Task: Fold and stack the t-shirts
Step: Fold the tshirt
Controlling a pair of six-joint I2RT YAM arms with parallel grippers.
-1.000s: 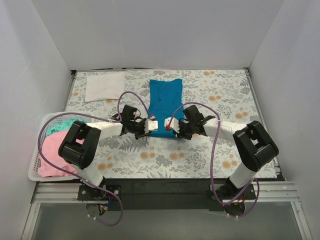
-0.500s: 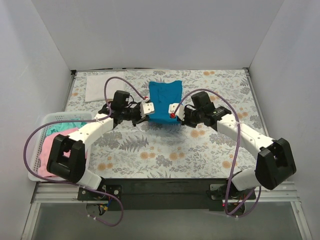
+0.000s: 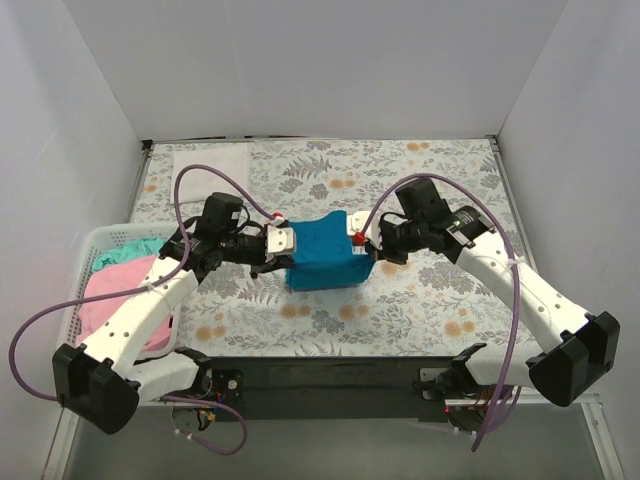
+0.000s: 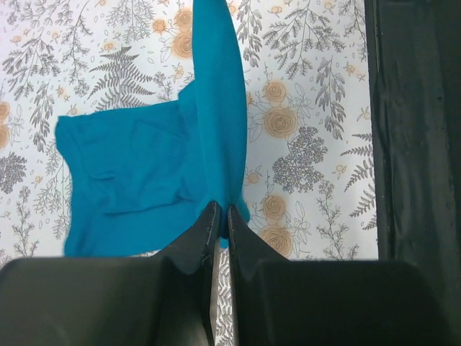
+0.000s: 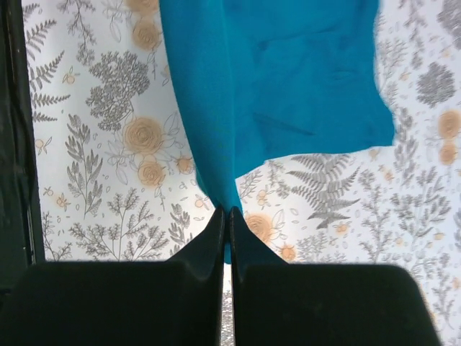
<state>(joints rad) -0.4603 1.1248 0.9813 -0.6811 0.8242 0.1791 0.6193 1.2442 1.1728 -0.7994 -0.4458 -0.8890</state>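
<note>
While the teal-blue cloth t-shirt hangs between the two arms over the middle of the floral-patterned surface, nothing else lies close to it. The left fingers are pressed together on one lifted edge of the shirt. The right fingers are pinched together on the opposite edge. From the left wrist, a narrow ridge of the teal cloth runs up and away from the closed fingers, and the rest spreads flat on the surface to one side. The right wrist shows the same: cloth clamped between the fingers, with a broad panel lying over the flower print.

A folded white cloth t-shirt lies flat at the far left corner, well apart from the teal one. The left arm's purple cable loops across its near edge.

At the left edge sits a white slatted plastic basket. It holds a crumpled pink t-shirt, and a mint green t-shirt bunched at its far end. The left arm's forearm crosses above the basket's right side and hides part of the pink cloth.
</note>
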